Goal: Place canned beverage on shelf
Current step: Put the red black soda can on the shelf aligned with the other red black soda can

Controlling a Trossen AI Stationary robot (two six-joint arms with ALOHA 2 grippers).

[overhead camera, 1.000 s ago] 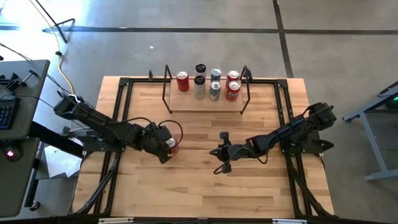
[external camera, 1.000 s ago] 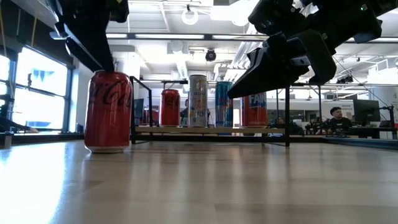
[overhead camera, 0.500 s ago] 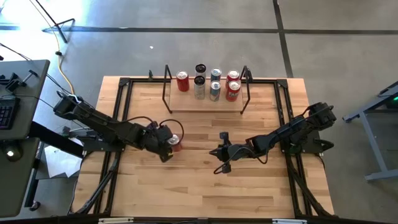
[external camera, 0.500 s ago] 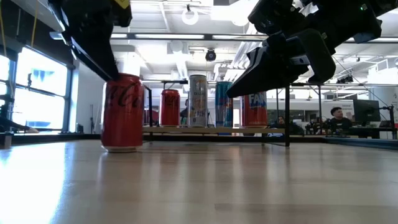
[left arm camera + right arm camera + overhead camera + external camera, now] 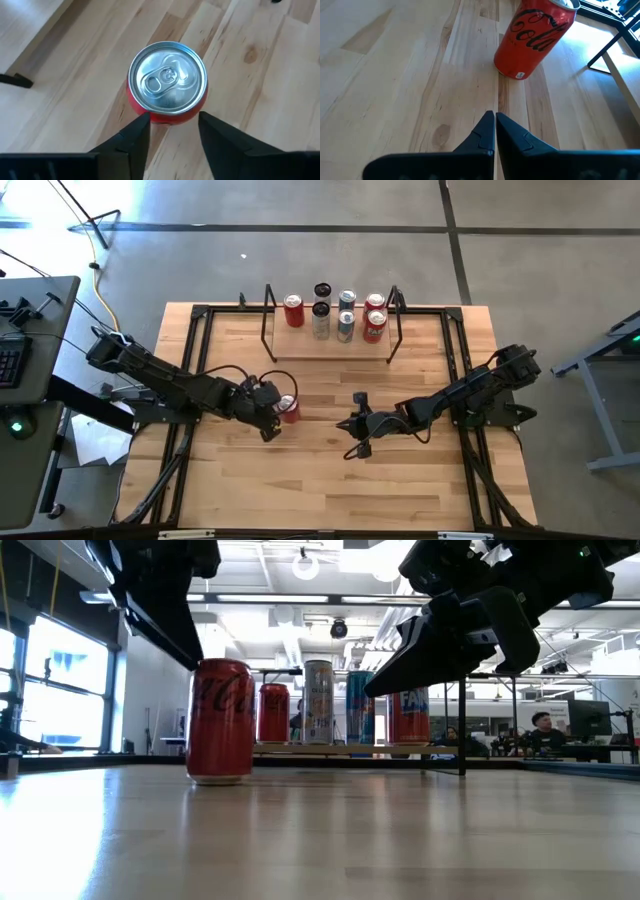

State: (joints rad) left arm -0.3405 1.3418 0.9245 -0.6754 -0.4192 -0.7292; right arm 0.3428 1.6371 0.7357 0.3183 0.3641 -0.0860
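Red can (image 5: pixel 288 409) upright on worktop (image 5: pixel 330 480), well short of the shelf (image 5: pixel 330 345). Left gripper (image 5: pixel 170 131) above it, arm reaching low from the left, jaws partly open, just above the can's rim, not touching. Advice: centre, descend, then squeeze evenly. Right gripper (image 5: pixel 495 131) idle mid-worktop, jaws pressed together.

Glossy red metal can (image 5: pixel 167 95) with brushed silver lid, pale smooth wooden bench (image 5: pixel 330 470), thin black metal-rod shelf (image 5: pixel 330 345) behind the can
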